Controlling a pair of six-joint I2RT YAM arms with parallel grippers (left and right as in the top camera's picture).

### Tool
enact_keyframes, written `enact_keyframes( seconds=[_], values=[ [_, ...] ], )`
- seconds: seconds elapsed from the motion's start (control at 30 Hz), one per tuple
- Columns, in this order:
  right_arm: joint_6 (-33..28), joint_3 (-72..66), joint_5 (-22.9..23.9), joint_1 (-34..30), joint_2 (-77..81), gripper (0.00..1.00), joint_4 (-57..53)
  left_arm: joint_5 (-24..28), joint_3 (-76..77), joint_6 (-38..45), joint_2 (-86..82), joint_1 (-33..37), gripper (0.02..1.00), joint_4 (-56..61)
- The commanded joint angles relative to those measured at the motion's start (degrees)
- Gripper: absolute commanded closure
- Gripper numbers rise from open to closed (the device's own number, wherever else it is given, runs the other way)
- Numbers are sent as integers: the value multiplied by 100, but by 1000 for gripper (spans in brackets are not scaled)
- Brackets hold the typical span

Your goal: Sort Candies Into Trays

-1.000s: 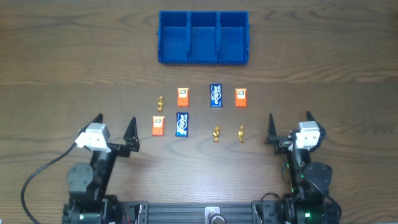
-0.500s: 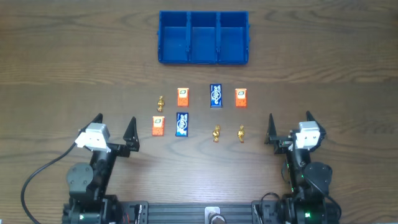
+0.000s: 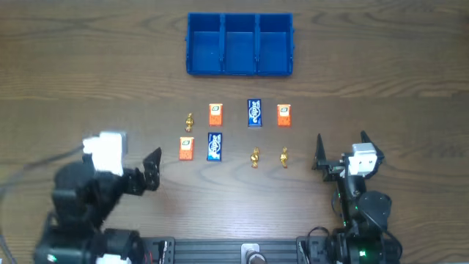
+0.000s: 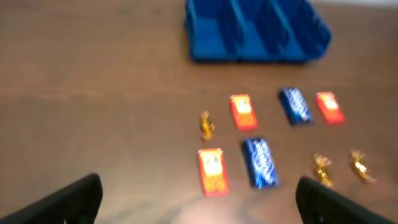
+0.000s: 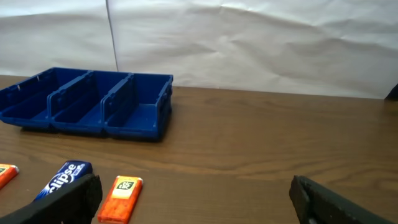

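Brown wood-grain bench [image 3: 381, 81] carries everything. A blue plastic tray with three side-by-side compartments [image 3: 240, 71] sits far from the arm bases, long wall facing them. It is the reference for all places below. A white sheet [image 5: 249, 43] hangs behind the tray.

Left end effector [image 4: 198, 198]: raised, on the arm side of the tray, out past its left end. Fingers spread wide, nothing between them.
Right end effector [image 3: 341, 149]: arm side of the tray, out past its right end. Fingers also wide, holding nothing.

All candies lie on the bench outside the tray, in two loose rows on its arm side.

Blue-wrapped candy bars, two: first bar [image 3: 254, 113] in the row nearer the tray, opposite the middle-right divider. Second bar [image 3: 215, 147] in the farther row, opposite the left compartment.

Orange rectangular candy packets, three: first packet [image 3: 215, 114] and second packet [image 3: 284, 115] in the nearer row, opposite the left and right compartments. Third packet [image 3: 187, 148] in the farther row, opposite the tray's left end.

Gold-foil twisted candies, three: first candy [image 3: 189, 122] at the left of the nearer row. Second candy [image 3: 255, 157] and third candy [image 3: 283, 156] in the farther row, opposite the middle-right divider and the right compartment.
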Motion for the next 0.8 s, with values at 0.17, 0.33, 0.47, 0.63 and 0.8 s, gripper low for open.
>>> enact_keyframes(
  seconds=[0.17,0.33,0.47,0.63,0.8],
  values=[
    [-46,0,-31,2,-35,3,-57,-1364,1578,-2284,3998,-1742,29,-1001],
    [-46,0,-31,2,-35,3,-57,-1637,1578,-2953,5630,-2232,56,-546],
    [-46,0,-31,2,-35,3,-57,-1644,1578,-2949,6413,-2210,71,-166],
    [-46,0,-31,2,-35,3,-57,-1591,1576,-2914,6970,-2105,119,114],
    [-46,0,-31,2,-35,3,-57,-1432,1574,-2470,7324,-2059,159,358]
  ],
)
